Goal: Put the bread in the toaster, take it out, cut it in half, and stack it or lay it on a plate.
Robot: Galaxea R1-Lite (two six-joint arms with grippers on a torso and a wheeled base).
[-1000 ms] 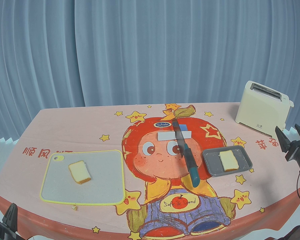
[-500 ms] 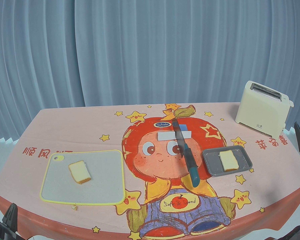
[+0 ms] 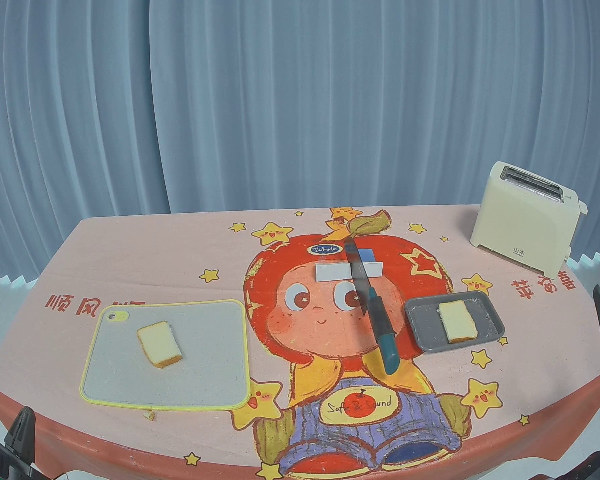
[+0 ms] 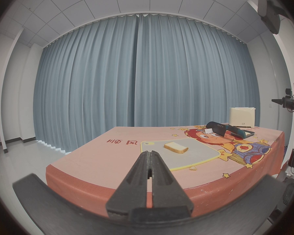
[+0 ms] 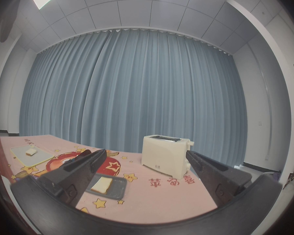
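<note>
One piece of bread (image 3: 159,344) (image 4: 175,147) lies on the pale cutting board (image 3: 200,368) at the table's left front. Another bread piece (image 3: 457,321) (image 5: 101,184) rests in the grey plate (image 3: 423,318) (image 5: 116,188) on the right. A cream toaster (image 3: 527,217) (image 5: 165,155) stands at the far right, its slots empty. A teal-handled knife (image 3: 375,308) lies between board and plate. My left gripper (image 4: 150,156) is shut and empty, off the table's left front corner. My right gripper (image 5: 145,154) is open and empty, beyond the table's right edge, facing the toaster.
A white and a blue card (image 3: 349,268) lie under the knife's blade at the table's middle. A small crumb (image 3: 150,415) sits by the board's front edge. Blue curtains hang behind the table.
My right gripper has drawn back to the right and downward, away from the toaster, almost leaving the head view. The bread, knife and left arm stay put.
</note>
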